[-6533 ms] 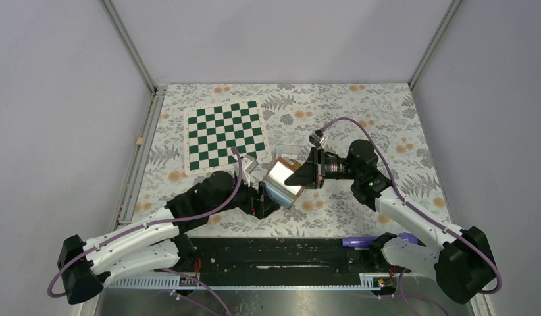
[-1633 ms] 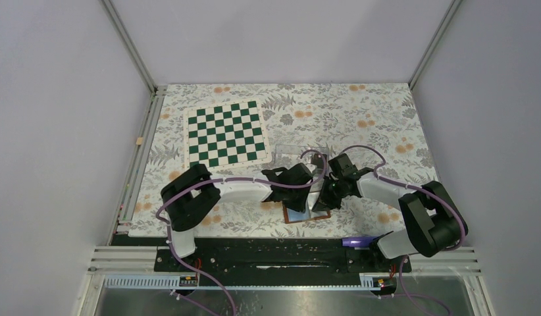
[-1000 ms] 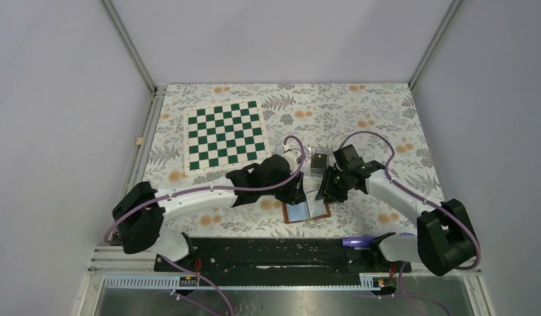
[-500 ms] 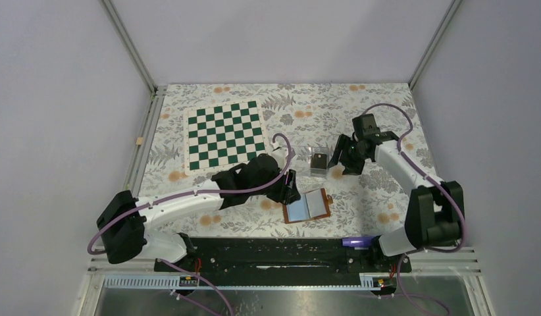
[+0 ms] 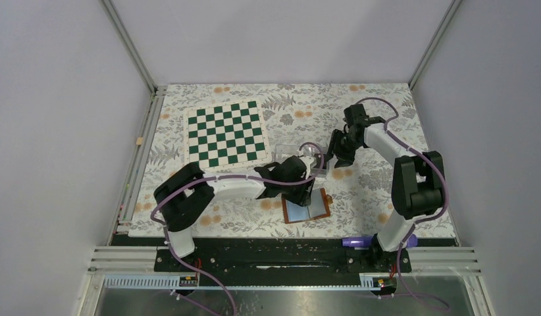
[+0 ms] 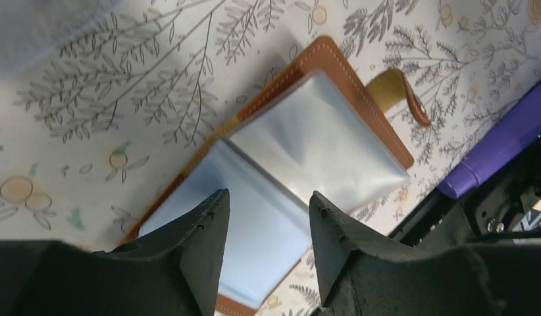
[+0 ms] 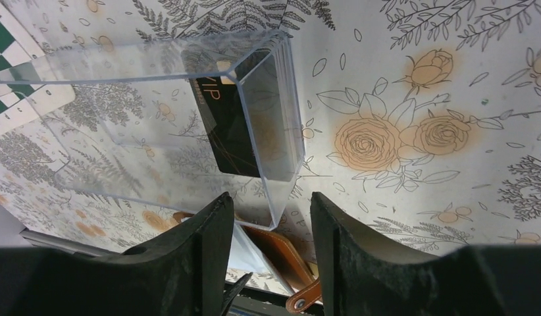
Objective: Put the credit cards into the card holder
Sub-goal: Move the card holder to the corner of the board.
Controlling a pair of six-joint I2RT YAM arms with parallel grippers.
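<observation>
I find pale lilac-grey walls [image 5: 281, 39] on three sides, plain and evenly lit; aluminium posts [image 5: 128, 45] rise at the two far corners; the table carries a floral cloth [image 5: 386, 118] of grey leaves and orange blossoms; a green-and-white chequered mat [image 5: 225, 134] lies flat at its far left; a black rail [image 5: 281, 253] edges the near side, with a bare metal sheet [image 5: 287, 299] beyond it.

Lab: grey-walled robot enclosure [image 5: 274, 39]

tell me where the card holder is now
Top view: the card holder lies open near the front edge of the mat, under the left gripper, the clear box just behind it.
</observation>
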